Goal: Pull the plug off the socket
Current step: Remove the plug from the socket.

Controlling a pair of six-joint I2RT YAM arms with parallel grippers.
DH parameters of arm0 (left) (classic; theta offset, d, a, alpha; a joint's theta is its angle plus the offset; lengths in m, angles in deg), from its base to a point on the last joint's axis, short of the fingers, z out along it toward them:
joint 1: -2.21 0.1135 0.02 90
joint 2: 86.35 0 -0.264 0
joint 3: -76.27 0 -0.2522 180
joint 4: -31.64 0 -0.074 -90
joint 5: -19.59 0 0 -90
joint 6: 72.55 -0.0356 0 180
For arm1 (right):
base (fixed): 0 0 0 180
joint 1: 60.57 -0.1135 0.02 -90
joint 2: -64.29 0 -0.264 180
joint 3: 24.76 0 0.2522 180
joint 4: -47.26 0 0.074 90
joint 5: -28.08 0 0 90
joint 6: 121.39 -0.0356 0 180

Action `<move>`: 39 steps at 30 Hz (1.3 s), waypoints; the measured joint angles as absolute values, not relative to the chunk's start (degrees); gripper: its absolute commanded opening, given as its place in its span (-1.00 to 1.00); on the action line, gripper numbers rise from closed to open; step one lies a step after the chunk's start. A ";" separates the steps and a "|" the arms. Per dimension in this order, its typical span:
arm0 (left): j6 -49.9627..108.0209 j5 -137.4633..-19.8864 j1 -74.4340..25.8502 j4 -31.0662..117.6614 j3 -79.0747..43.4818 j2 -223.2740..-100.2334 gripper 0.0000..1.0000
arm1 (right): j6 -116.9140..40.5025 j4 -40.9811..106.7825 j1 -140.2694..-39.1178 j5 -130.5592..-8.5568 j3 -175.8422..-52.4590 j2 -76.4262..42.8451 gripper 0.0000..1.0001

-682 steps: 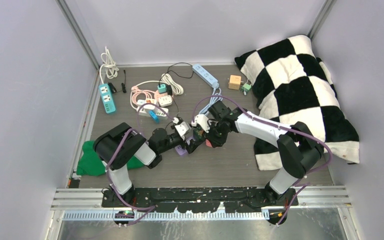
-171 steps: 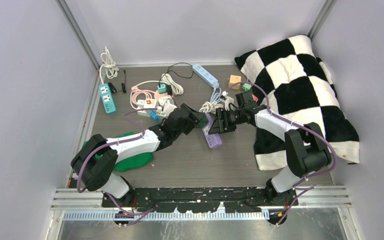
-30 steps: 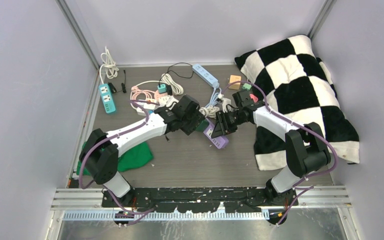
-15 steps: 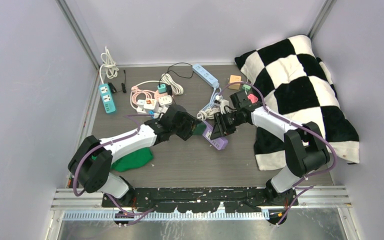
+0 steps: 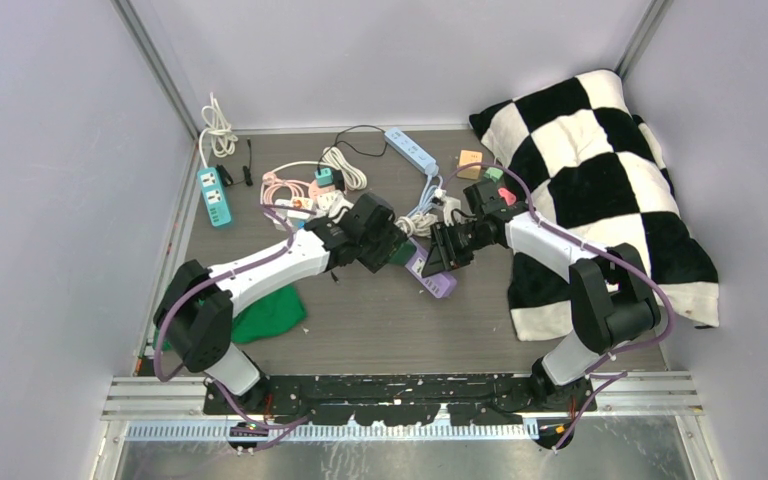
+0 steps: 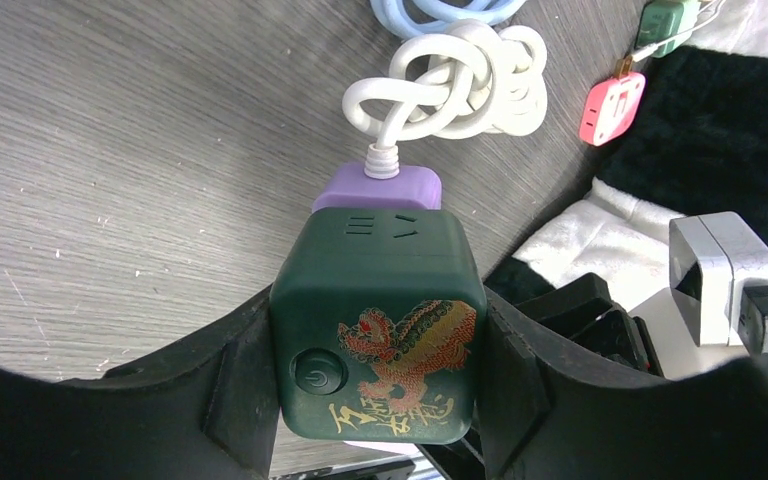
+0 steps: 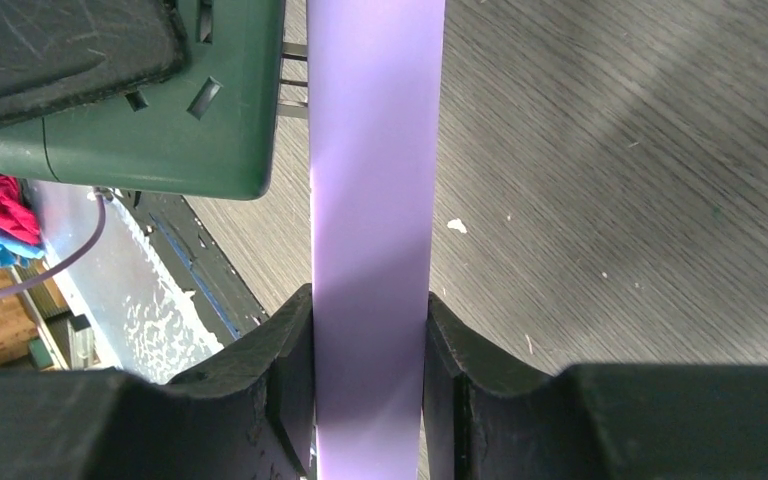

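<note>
A dark green cube plug with a gold-and-red dragon print sits on a purple power strip. My left gripper is shut on the plug, one finger on each side. My right gripper is shut on the strip's socket face and back. In the right wrist view the plug stands slightly off the strip, with metal prongs showing in the gap. In the top view both grippers meet mid-table, the left on the plug and the right on the strip.
The strip's white cord coil lies behind it. A checkered cushion fills the right side. A green cloth lies near left. A teal strip, a blue strip and pink and white strips lie at the back.
The left arm swung toward the near left half a second ago and has come back. The plug and strip stay at about the same spot, held by both grippers.
</note>
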State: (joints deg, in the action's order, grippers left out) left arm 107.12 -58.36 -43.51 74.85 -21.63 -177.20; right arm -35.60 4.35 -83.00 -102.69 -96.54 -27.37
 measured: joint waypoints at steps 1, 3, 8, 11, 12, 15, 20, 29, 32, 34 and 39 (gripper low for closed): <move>107.38 -58.56 -43.35 73.80 -22.61 -176.76 -1.00 | -35.55 4.31 -82.98 -102.63 -96.54 -27.37 -0.98; 108.49 -59.47 -42.70 70.48 -26.02 -175.12 -0.99 | -35.38 4.15 -83.13 -102.52 -96.54 -27.37 -0.98; 111.66 -63.30 -40.45 61.21 -35.62 -170.29 -0.99 | -34.35 4.31 -83.77 -102.01 -96.54 -27.39 -0.97; 112.63 -64.59 -39.77 59.90 -37.00 -169.70 -0.98 | -33.83 4.33 -83.88 -101.60 -96.54 -27.39 -0.97; 112.58 -64.61 -39.77 60.87 -36.41 -169.79 -0.98 | -33.70 4.35 -83.88 -101.64 -96.54 -27.39 -0.98; 111.53 -63.50 -40.25 66.77 -31.92 -170.94 -0.97 | -33.33 4.52 -83.88 -101.64 -96.54 -27.39 -0.98; 109.83 -60.15 -42.02 74.83 -24.86 -173.74 -0.97 | -32.93 4.72 -83.81 -101.62 -96.54 -27.39 -0.98; 108.49 -59.61 -41.67 72.58 -27.53 -172.87 -1.00 | -32.84 4.44 -83.83 -101.45 -96.54 -27.39 -0.98; 108.56 -61.55 -39.59 66.70 -34.11 -170.05 -0.99 | -32.74 4.48 -83.83 -101.55 -96.54 -27.39 -0.98; 108.28 -62.49 -38.13 62.68 -38.31 -168.41 -0.99 | -32.74 4.46 -83.83 -101.60 -96.54 -27.39 -0.98; 103.29 -62.71 -35.94 58.00 -42.66 -163.38 -1.00 | -31.71 4.44 -83.81 -101.66 -96.54 -27.39 -0.98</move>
State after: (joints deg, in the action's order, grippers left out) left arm 103.29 -62.71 -35.94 58.00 -42.66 -163.38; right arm -31.71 4.44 -83.81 -101.66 -96.54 -27.39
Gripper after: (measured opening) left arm 0.604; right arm 0.410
